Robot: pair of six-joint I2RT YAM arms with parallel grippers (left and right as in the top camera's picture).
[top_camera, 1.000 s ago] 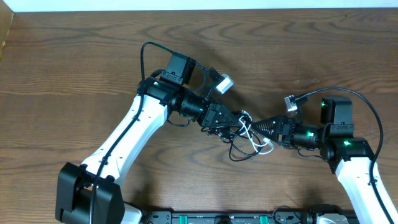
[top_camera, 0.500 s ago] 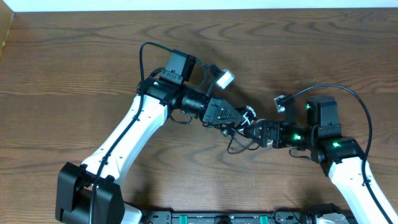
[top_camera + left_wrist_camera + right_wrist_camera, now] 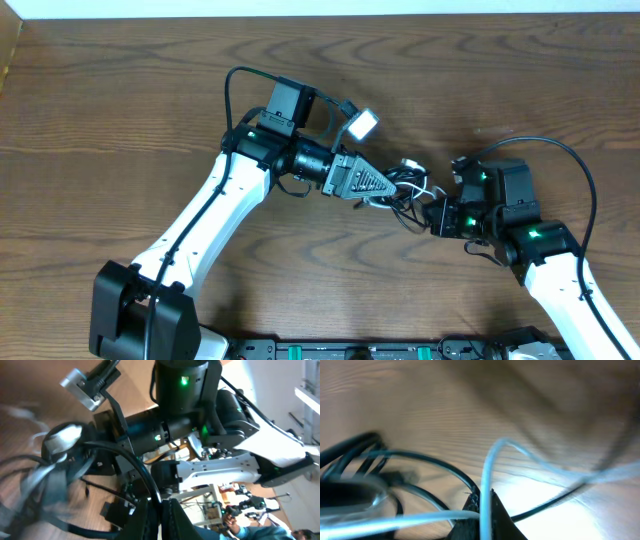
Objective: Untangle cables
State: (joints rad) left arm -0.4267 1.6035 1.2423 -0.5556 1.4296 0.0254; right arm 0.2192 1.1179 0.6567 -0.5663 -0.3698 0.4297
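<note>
Two arms, one tangle, one table.
Two white-and-black jointed robot arms, left arm (image 3: 210, 220) at seven o'clock, right arm (image 3: 572, 282) at five; one thin white cord (image 3: 487, 467); thin black cords (image 3: 440, 461), number unclear; one brown wood-grain table (image 3: 120, 100).

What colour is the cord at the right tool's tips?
White thin cord, best in right wrist view.
</note>
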